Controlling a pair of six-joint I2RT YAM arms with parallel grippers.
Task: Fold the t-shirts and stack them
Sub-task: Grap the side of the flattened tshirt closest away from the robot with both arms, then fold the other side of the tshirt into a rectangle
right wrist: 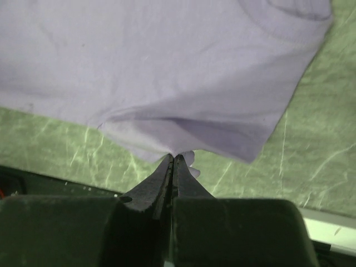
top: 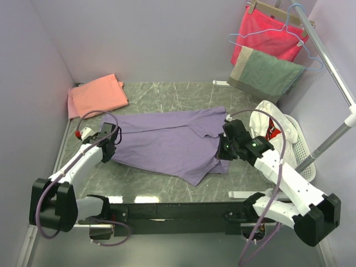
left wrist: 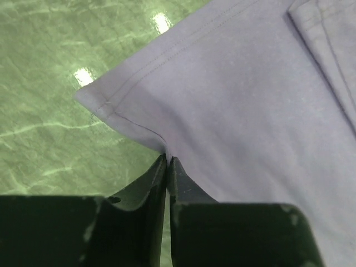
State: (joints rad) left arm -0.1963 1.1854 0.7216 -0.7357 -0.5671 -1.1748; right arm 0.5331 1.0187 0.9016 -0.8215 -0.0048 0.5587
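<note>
Left gripper (left wrist: 168, 159): clenched on purple shirt (top: 167, 142) hem, 9 o'clock.
Right gripper (right wrist: 173, 157): pinching its 3 o'clock edge.
Purpose: likely spreads cloth for folding.

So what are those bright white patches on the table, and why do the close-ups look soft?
Top external: two pale patches on the table near its front edge are reflected light. Left wrist: two similar glare spots beside the purple t-shirt; the dark jaws are blurred. Right wrist: no glare, jaws blurred, shadow under the shirt's fold.
</note>
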